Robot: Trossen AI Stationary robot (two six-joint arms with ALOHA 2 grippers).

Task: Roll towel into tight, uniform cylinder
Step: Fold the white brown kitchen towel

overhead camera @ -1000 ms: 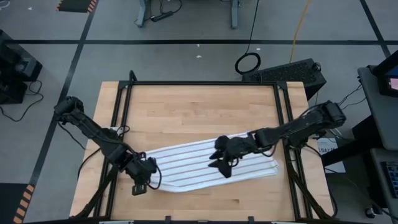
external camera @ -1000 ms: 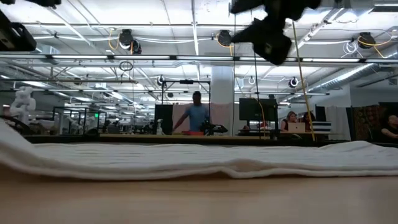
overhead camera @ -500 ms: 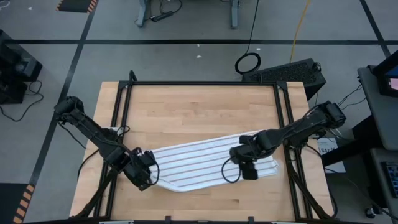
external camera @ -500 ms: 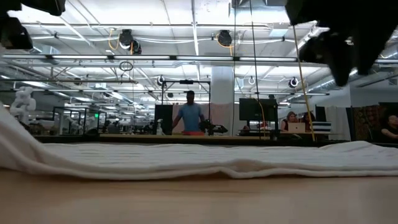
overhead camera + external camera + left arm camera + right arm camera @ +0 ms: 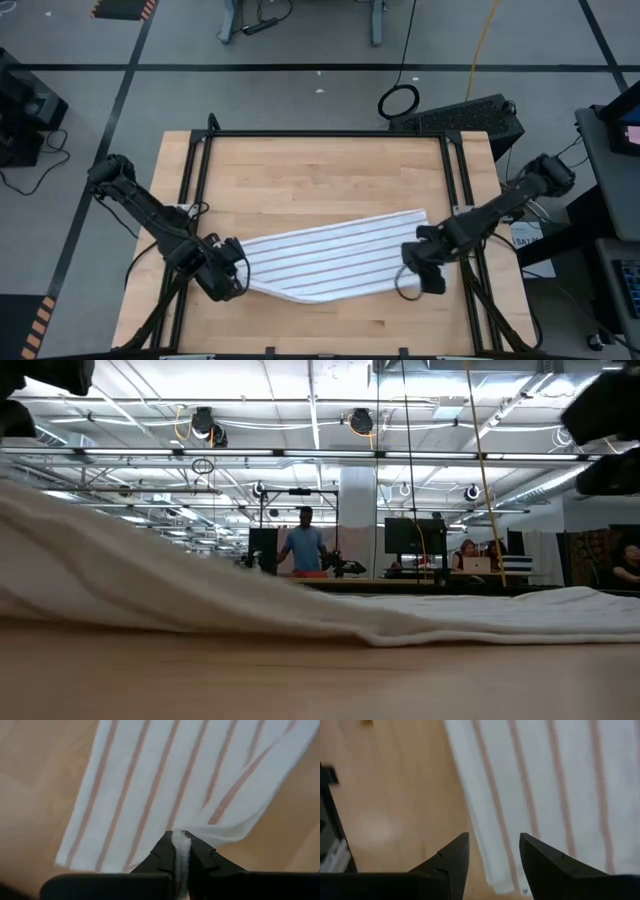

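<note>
So from where I'm standing, the left end effector (image 5: 232, 283) is clenched on the left end of the white soft cloth towel with thin dark pinstripes (image 5: 335, 258), pinching a bit of the edge and lifting that end off the pale wooden counter (image 5: 310, 180). You can see the cloth bunched up between its dark fingers (image 5: 162, 857) in the left wrist view.

The towel lies stretched across the front half of the counter, long axis running left to right and tilting slightly away toward the right. It's still flat, nothing rolled yet.

Over on the right, the right end effector (image 5: 422, 275) hovers at the towel's right end with its fingers apart, holding nothing. The towel's short edge sits just ahead of it, so I'd guess that arm is the nearer one to grab that end.

Count: one towel, two end effectors, one counter.
</note>
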